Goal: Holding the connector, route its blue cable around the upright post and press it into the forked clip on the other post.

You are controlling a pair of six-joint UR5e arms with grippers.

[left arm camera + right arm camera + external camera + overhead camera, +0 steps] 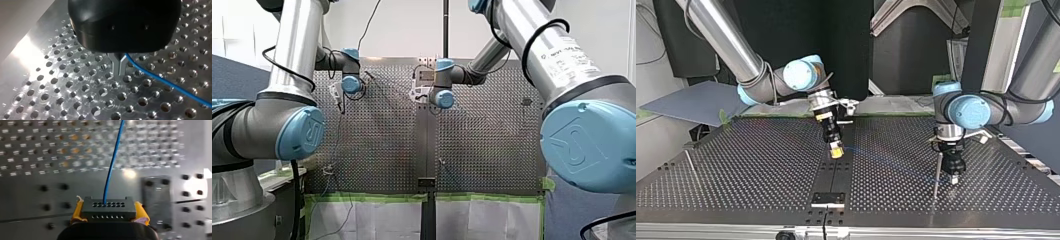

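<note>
My right gripper (pixel 836 151), with yellow pads, is shut on the dark connector (pixel 109 210), held just above the table's middle strip. The blue cable (pixel 111 162) leaves the connector's holed face and runs ahead over the perforated plate. In the top view the cable (pixel 891 162) shows faintly, leading to my left gripper (pixel 954 176). That gripper hangs low beside a thin upright post (pixel 937 172). In the left wrist view its metal fingers (pixel 119 65) are together, and the blue cable (pixel 165 81) comes out from them. A second thin post (pixel 690 164) stands at the top view's left.
A black plate (pixel 828 198) sits on the middle strip near the top view's front edge, also beside the connector as the black plate (pixel 156 197). Green tape (pixel 372 197) lines the table edge near the arm bases. The perforated table (pixel 761 165) lies bare between the posts.
</note>
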